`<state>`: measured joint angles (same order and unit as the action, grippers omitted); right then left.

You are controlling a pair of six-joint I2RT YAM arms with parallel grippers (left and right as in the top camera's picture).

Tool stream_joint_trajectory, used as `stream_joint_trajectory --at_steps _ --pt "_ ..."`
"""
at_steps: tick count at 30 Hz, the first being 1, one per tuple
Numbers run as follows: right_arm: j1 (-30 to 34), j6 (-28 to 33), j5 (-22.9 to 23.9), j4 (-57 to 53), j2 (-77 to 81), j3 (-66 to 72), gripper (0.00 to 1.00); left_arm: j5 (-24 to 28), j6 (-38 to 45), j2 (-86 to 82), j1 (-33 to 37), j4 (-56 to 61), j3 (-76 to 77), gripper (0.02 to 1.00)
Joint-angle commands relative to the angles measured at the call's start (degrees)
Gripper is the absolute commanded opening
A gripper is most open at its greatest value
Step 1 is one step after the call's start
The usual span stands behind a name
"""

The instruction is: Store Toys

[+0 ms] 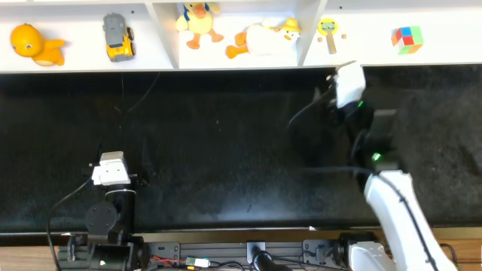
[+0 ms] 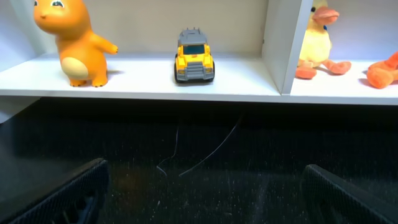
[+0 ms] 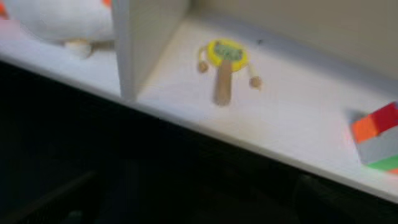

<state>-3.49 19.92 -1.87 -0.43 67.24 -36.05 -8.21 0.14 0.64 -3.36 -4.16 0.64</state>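
Note:
A white shelf (image 1: 241,62) along the table's far edge holds the toys. Its left bay has an orange figure (image 1: 36,44) (image 2: 73,40) and a yellow truck (image 1: 118,38) (image 2: 194,57). The middle bay holds a yellow plush duck (image 1: 198,22) (image 2: 316,43) and a white plush duck (image 1: 260,39). In the right bay lie a small rattle drum (image 1: 329,31) (image 3: 225,65) and a colour cube (image 1: 407,39) (image 3: 378,142). My left gripper (image 1: 111,169) (image 2: 205,205) stands open and empty near its base. My right gripper (image 1: 348,83) (image 3: 193,199) hangs open and empty just before the right bay.
The black table mat (image 1: 226,143) spreads between the arms and the shelf. Thin scratches mark it in front of the left bay. White dividers (image 3: 146,43) separate the bays.

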Motion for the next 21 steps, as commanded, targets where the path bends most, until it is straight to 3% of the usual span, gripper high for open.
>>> stream_joint_trajectory --at_steps 1,5,18,21 --pt "-5.2 -12.28 7.52 5.7 -9.99 9.86 0.996 -0.44 0.68 -0.48 0.24 0.02 -0.2 0.998" --pt "-5.6 -16.41 7.48 6.36 -18.23 15.65 0.996 -0.44 0.68 -0.48 0.24 0.02 -0.2 0.998" --pt "-3.02 -18.53 7.34 6.51 -44.68 33.31 0.996 -0.44 0.68 -0.48 0.24 0.0 -0.2 0.998" --pt "1.77 -20.0 2.71 5.03 -48.19 35.8 0.996 -0.44 0.68 -0.48 0.24 0.02 -0.2 0.998"
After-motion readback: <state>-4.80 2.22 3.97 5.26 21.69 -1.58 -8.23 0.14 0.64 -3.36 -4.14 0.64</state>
